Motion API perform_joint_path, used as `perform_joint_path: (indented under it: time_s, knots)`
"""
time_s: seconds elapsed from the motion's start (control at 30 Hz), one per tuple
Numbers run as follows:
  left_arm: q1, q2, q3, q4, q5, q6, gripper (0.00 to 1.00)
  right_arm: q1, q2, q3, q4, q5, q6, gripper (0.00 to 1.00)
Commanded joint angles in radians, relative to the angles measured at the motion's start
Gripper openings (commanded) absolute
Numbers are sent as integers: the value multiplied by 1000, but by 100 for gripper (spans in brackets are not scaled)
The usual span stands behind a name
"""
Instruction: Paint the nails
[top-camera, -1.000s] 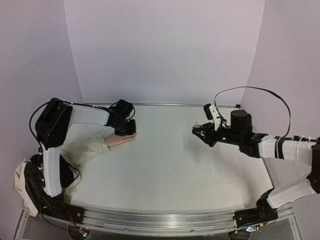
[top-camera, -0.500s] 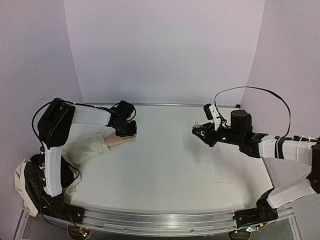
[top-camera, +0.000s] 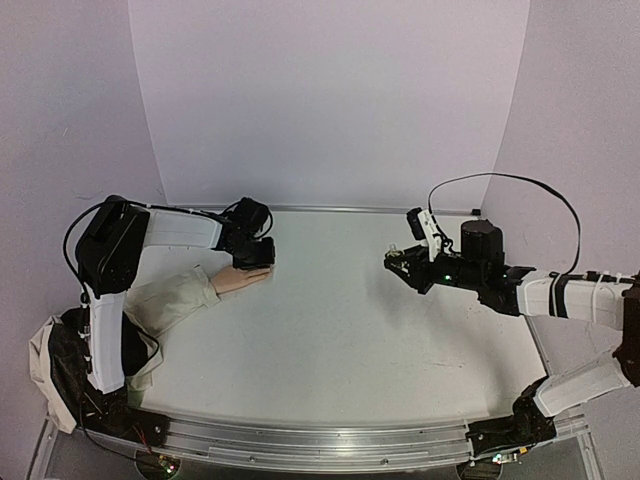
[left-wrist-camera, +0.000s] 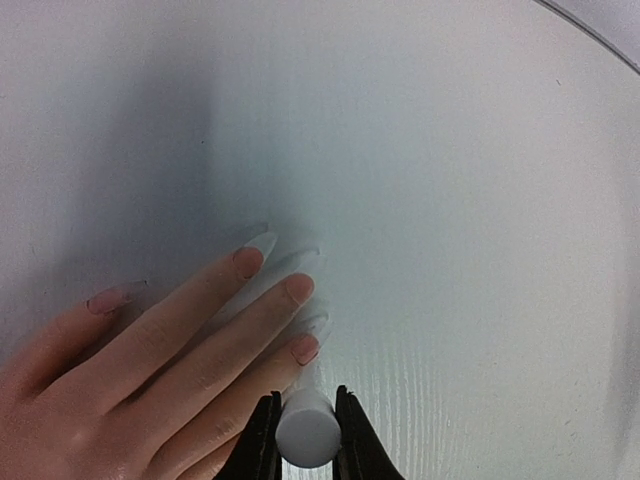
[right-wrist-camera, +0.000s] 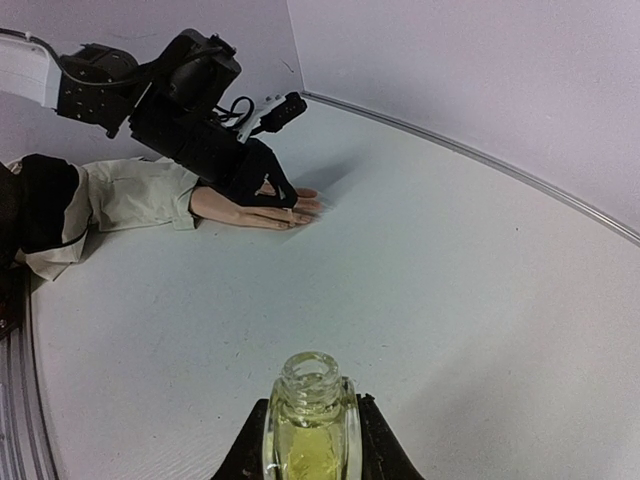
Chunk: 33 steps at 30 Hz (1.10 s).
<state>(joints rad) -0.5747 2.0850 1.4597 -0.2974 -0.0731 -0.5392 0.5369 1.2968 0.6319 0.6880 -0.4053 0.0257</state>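
1. Here, at the far left of the table (top-camera: 330, 340), a beige sleeve (top-camera: 165, 300) lies crumpled beside the left arm's base.
2. Out of it comes the pale peach mannequin hand (top-camera: 240, 281), lying flat with its fingers pointing right and toward the back wall.
3. The nails (left-wrist-camera: 298, 289) show in the left wrist view as small pinkish tips on four spread fingers resting on the table.
4. The left gripper (top-camera: 252, 256) hangs just over those fingers, clenched on a white cap (left-wrist-camera: 305, 432). A pale stem runs forward from the cap toward the nearest nail, but contact cannot be told.
5. Well apart on the right, the right gripper (top-camera: 400, 265) grasps a small yellowish-green bottle (right-wrist-camera: 308, 425), upright with its neck uncovered.
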Motion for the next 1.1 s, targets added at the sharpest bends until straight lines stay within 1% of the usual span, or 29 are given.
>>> perform_joint_path:
  time_s: [0.0, 0.2, 0.43, 1.07]
  knots:
    - [4, -25, 40, 5, 19, 24, 0, -5, -1, 13, 63, -26, 11, 0]
    - [4, -72, -9, 5, 26, 16, 0, -4, -8, 10, 63, -27, 13, 0]
    - [4, -105, -51, 4, -11, 14, 0, -5, -7, 11, 63, -34, 16, 0]
    - [6, -59, -10, 4, -23, 18, 0, -5, -5, 9, 64, -32, 14, 0]
